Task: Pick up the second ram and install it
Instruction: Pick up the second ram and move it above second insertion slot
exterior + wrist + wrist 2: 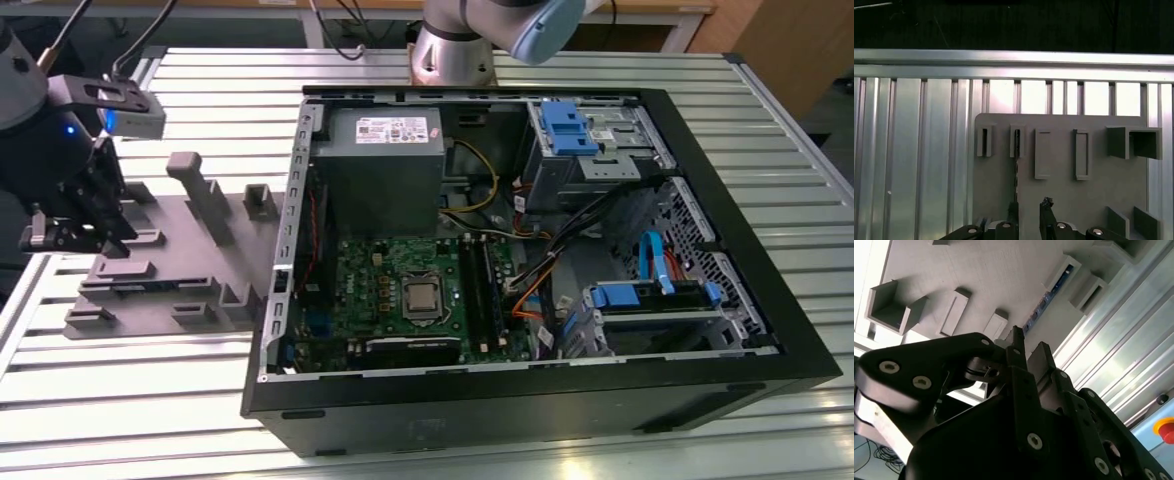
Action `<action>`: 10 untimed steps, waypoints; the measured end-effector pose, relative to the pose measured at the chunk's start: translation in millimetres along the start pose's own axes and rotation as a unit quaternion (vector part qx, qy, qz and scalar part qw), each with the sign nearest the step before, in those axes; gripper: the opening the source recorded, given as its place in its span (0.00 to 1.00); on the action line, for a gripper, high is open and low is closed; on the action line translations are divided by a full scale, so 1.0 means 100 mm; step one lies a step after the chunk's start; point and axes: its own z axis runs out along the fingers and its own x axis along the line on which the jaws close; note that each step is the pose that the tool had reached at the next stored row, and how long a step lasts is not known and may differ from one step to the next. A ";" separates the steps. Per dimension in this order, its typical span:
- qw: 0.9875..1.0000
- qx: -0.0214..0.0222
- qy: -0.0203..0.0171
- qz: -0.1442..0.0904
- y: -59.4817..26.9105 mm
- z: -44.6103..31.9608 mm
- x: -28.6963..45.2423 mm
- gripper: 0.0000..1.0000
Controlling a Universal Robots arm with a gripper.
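one second ram point(1046, 299), a long, thin, flat blue circuit-board stick, stands on edge in the grey holder tray point(979, 275), with its far end seated in a narrow slotted post. in the first wrist view we see the stick edge-on, as a thin dark line running from that post toward the gripper point(1029, 209). the tray is a matt plastic slab with a faintly layered surface and raised, square-cornered fittings. in the first wrist view we count on it two narrow slotted posts, two long rectangular frames and one open box-shaped bracket.

the gripper is black metal, built of jointed links fixed with round-headed screws. it hangs low over the tray with its two fingers parted by a narrow gap and nothing clamped between them. the stick's near end lies right at that gap, and we cannot tell whether a finger touches it.

in the exterior view the tray lies on the ribbed aluminium bench point(134, 400), near the bench edge at the exterior view's left and just beside the black computer case point(534, 400). the case is an open-sided metal box. it holds one green motherboard point(400, 290), one grey power supply point(380, 150), two blue plastic drive brackets point(566, 128) point(630, 296) and loose cables.
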 end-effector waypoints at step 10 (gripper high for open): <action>1.000 0.002 0.000 0.001 0.013 0.177 0.043 0.31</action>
